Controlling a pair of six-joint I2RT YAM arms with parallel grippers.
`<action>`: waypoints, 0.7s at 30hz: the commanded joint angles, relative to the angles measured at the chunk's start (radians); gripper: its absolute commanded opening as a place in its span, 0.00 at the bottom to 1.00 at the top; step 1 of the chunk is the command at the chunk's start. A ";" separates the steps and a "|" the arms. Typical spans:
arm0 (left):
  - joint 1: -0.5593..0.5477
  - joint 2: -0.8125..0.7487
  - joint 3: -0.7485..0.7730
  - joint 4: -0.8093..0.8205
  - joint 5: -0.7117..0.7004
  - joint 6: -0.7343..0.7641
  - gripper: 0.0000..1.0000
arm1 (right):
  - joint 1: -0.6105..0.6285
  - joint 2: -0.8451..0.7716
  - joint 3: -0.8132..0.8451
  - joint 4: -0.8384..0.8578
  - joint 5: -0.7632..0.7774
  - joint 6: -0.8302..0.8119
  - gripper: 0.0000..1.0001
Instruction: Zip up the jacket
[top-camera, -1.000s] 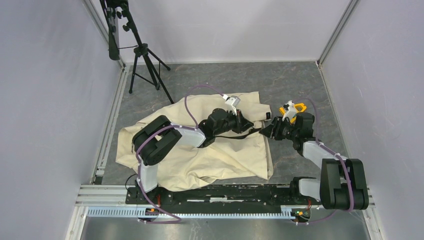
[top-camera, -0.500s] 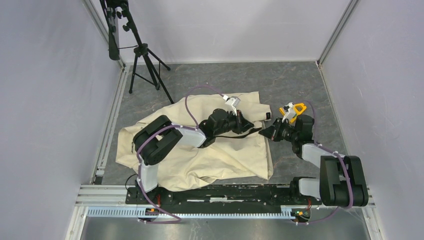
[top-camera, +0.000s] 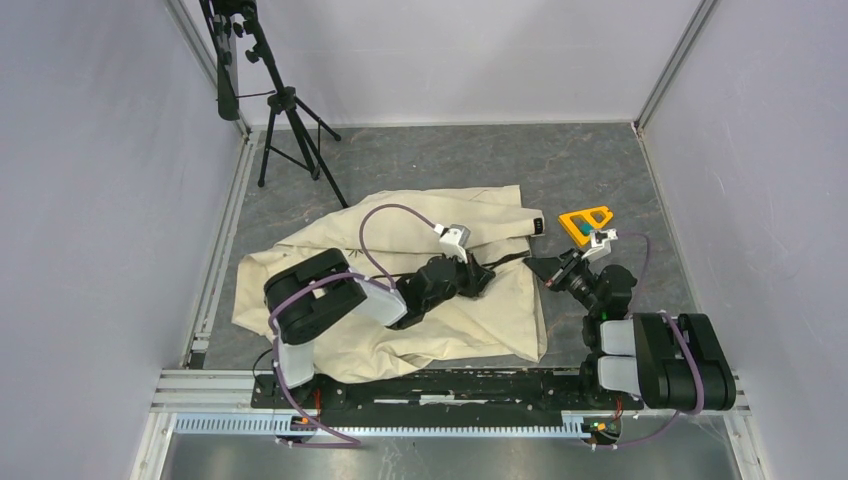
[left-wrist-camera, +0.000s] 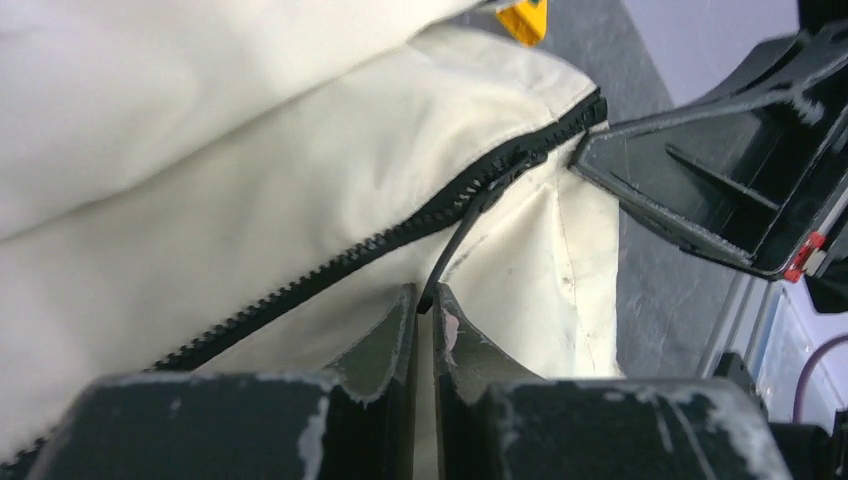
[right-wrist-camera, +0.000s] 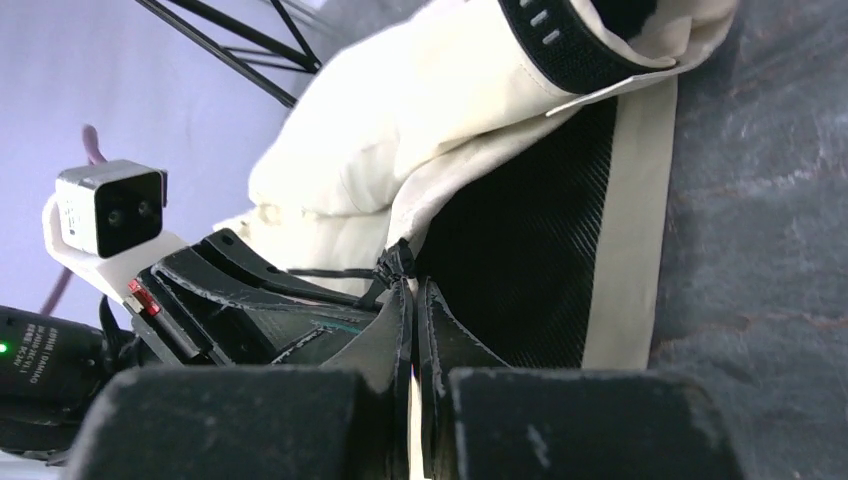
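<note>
The cream jacket (top-camera: 400, 300) lies wrinkled on the grey floor, its dark zipper (left-wrist-camera: 330, 262) running towards the hem corner. In the top view my left gripper (top-camera: 487, 279) rests on the jacket's right part. In the left wrist view the left gripper (left-wrist-camera: 425, 297) is shut on the thin black zipper pull cord (left-wrist-camera: 455, 235). My right gripper (top-camera: 541, 266) is at the jacket's right edge. In the right wrist view the right gripper (right-wrist-camera: 412, 285) is shut on the zipper's bottom end (right-wrist-camera: 398, 260) beside the black mesh lining (right-wrist-camera: 520, 250). A small black hem tag (top-camera: 537, 226) shows.
A yellow object (top-camera: 585, 220) lies on the floor just right of the jacket, behind the right gripper. A black tripod (top-camera: 285, 130) stands at the back left. Grey walls enclose the floor, and a metal rail (top-camera: 450, 385) runs along the near edge.
The left gripper has drawn back slightly towards the near edge with the pull cord. The right gripper has turned, uncovering more of the yellow object.
</note>
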 joint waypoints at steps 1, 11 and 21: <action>0.011 -0.087 -0.032 0.053 -0.138 0.035 0.02 | -0.050 0.044 -0.081 0.321 0.019 0.086 0.00; 0.099 -0.180 0.026 -0.127 0.224 -0.038 0.06 | -0.060 0.044 -0.016 0.140 -0.128 -0.061 0.00; 0.133 -0.202 0.121 -0.448 0.227 0.027 0.02 | -0.053 -0.037 0.037 0.007 -0.102 -0.115 0.00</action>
